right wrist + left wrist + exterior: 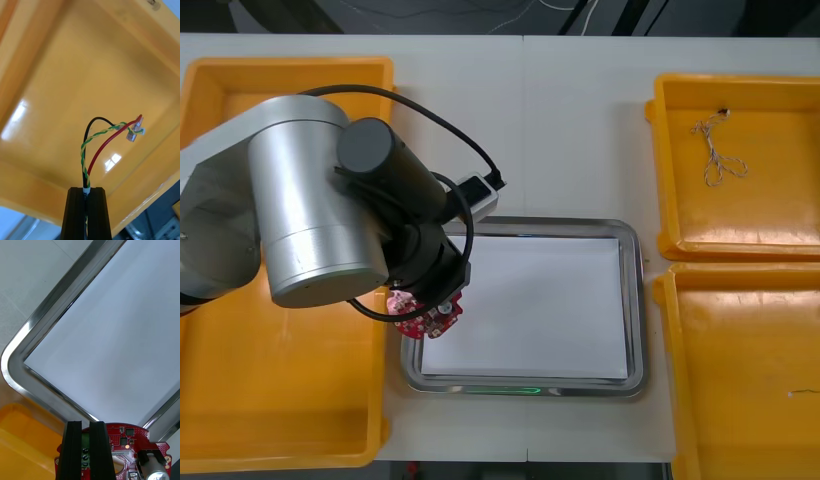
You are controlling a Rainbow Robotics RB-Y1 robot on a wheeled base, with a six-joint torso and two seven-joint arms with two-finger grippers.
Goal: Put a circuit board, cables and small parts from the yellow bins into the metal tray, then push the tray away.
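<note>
The left gripper point(85, 424) is clamped on the green terminal block of the red circuit board point(426, 319), holding it over the tray's point(635, 300) near left corner, apparently to set it inside, while the right gripper point(87, 189) pinches the cables point(93, 150) above a yellow bin point(93, 71), probably next to go in.

Table: light, matte top point(560, 130); in the left wrist view a pale grey patch of it point(33, 281) with faint scuff lines.
Seam: 1 thin straight line point(523, 110) running from the table's far edge toward the table's middle.
Floor: dark strip point(380, 15) beyond the table's far edge.
Wires: thin pale strands point(510, 12) lying loose on the floor, just past the table's far edge.
Dark shapes: slanted black bars point(592, 15) beyond the table's far edge, toward its right end; kind unclear.
</note>
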